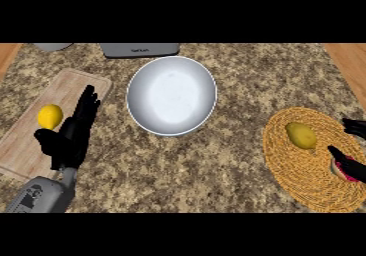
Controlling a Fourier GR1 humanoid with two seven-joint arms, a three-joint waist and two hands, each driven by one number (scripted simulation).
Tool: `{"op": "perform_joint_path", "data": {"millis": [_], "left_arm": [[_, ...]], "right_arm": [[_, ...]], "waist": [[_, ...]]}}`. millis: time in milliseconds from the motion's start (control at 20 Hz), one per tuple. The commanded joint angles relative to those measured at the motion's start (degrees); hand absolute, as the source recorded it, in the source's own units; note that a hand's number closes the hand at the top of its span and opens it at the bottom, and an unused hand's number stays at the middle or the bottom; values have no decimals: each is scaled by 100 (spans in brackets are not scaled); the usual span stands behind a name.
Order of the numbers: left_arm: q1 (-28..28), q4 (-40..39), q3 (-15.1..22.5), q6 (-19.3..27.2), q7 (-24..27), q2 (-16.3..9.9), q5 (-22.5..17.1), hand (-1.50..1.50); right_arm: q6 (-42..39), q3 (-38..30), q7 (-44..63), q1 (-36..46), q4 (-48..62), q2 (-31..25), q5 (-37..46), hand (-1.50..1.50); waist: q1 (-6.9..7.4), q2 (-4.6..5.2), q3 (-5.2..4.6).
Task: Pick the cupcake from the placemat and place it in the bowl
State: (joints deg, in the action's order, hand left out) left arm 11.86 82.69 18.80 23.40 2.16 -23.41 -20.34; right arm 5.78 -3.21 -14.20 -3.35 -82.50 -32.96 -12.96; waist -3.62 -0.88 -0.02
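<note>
— Fingers of our right robot hand [354, 167] are open over the pink cupcake [342, 168] at the placemat [308, 180] edge; we could clip the yellow fruit [301, 135] just beside it when lifting.

— Agreed. Our left robot hand [71, 132] rests open over the cutting board [27, 150] by the lemon [50, 116]. Farther off, the bowl [171, 95] waits on the table [186, 170]; we might catch its rim.

Speckled granite counter [186, 170], wooden edges

Left robot hand [74, 131] flat, fingers straight; right robot hand [356, 167] open, fingers spread.
</note>
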Motion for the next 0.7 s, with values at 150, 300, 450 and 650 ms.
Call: {"op": "perform_joint_path", "data": {"millis": [150, 300, 450, 650], "left_arm": [[-441, 362, 245, -136, 133, 87, 135, 0], [147, 99, 21, -332, -256, 112, 163, 0], [-154, 3, 156, -275, 102, 305, 274, 0], [-112, 452, 217, -118, -295, 353, 454, 0]], "right_arm": [[368, -753, -2030, -1622, -1118, 735, -254, -150], [278, -1114, -1880, -2092, -1587, 597, -235, -150], [562, -1495, -824, -2443, -2147, 82, -60, -150], [567, -1645, 432, -2456, -2632, -298, 129, -150]], "waist": [[166, 35, 2], [246, 74, -1], [239, 82, -10], [319, 79, -5]]}}
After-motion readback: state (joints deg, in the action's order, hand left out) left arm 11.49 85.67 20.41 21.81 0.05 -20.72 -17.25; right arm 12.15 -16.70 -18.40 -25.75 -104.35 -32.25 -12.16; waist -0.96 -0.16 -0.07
